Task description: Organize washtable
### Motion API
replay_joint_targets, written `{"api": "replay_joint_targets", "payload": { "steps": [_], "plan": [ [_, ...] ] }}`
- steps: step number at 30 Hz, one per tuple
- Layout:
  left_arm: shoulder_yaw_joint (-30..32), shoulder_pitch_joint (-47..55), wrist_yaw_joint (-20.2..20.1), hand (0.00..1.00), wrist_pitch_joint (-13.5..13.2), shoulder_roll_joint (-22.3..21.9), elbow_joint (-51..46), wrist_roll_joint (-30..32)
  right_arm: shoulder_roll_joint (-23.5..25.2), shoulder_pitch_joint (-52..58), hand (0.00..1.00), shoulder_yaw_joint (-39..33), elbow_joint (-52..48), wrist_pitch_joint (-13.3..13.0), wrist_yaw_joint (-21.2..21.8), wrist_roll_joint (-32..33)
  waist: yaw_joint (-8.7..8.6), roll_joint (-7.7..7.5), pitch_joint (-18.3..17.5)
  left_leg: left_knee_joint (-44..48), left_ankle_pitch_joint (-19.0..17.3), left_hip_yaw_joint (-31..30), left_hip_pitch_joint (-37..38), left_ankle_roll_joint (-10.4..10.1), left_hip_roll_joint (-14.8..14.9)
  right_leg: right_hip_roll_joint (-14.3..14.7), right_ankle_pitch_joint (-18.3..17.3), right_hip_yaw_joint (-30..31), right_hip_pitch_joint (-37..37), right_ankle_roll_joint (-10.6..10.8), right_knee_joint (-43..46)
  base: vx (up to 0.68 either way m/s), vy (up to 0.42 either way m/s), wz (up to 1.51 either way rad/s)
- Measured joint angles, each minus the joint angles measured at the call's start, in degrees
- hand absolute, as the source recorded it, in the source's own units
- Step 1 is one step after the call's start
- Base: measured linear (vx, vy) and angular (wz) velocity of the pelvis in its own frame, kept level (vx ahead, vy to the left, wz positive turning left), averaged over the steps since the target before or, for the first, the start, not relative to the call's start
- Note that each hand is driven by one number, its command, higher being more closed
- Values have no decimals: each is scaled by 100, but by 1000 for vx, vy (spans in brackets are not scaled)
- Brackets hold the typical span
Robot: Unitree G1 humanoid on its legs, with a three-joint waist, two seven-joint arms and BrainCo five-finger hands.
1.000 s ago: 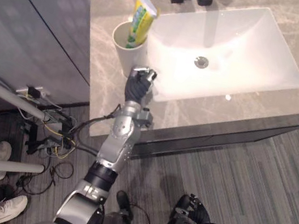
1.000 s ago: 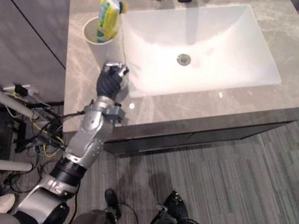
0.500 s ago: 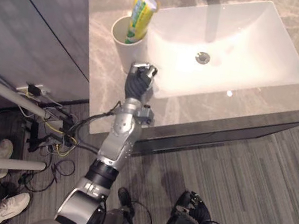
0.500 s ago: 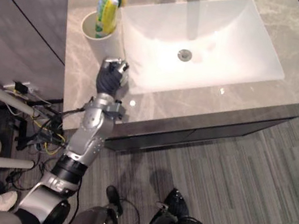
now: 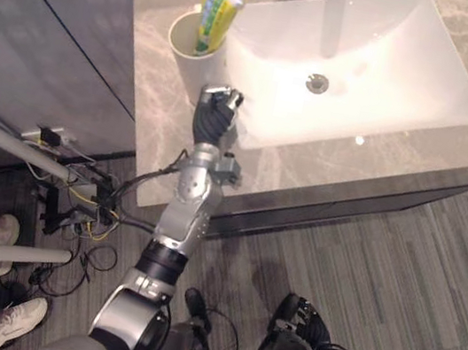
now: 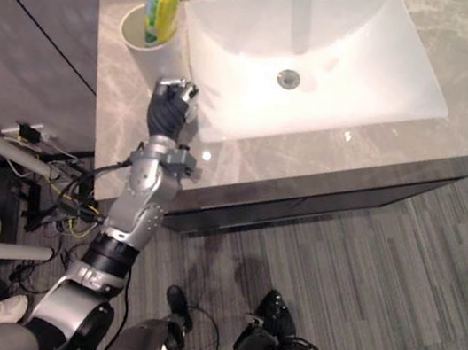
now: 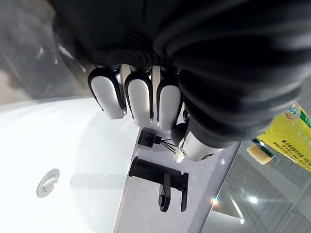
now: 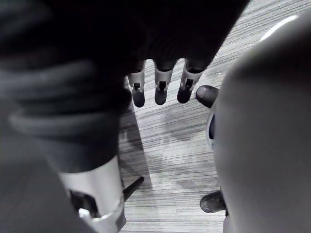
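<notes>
Washtable (image 5: 149, 116) counter lies under the left hand (image 5: 215, 118), whose fingers are curled together on nothing, beside one white sink (image 5: 387, 66). Just beyond, one cup (image 5: 186, 57) holds one toothpaste tube (image 5: 214, 5), with one toothbrush (image 7: 257, 152) head beside it; the right hand (image 8: 160, 90) hangs loose-fingered over the floor (image 8: 165, 145)

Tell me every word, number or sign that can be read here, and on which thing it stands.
On the toothpaste tube, standing in the cup: there is print on its yellow and green face, but it is too small and blurred to read.
On the cup itself, the sink, the faucet and the counter: no text can be seen.
</notes>
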Motion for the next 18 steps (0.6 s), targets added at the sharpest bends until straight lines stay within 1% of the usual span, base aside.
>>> {"api": "replay_joint_targets", "payload": {
  "steps": [7, 11, 16, 18],
  "plan": [
    [28, -62, 1, 100, 0, 4, 44, 49, -2, 0, 0, 1, -2, -3, 1, 0, 3, 0, 0, 1, 0, -1, -25, 0, 1, 1, 2, 2, -25, -2, -1, -16, -5, 0],
    [189, -182, 21, 100, 10, 6, 141, 118, -5, 0, 0, 8, -15, -5, 2, 0, -3, -1, 0, 4, 0, 4, -49, 0, 5, 4, 8, 14, -56, -10, 0, -33, -12, -1],
    [255, -420, 129, 100, 8, 120, 308, 260, -8, 0, 0, 12, -44, -4, 4, 0, 4, -20, 31, 77, 0, 20, -129, 1, 31, 20, 27, 99, -128, -30, 0, -31, -16, -4],
    [382, -467, 136, 100, 17, 135, 348, 320, -8, 0, 0, 15, -62, -4, 5, 0, -13, -20, 31, 98, -1, 21, -152, 0, 41, 27, 36, 117, -156, -42, 0, -37, -19, -5]
  ]
}}
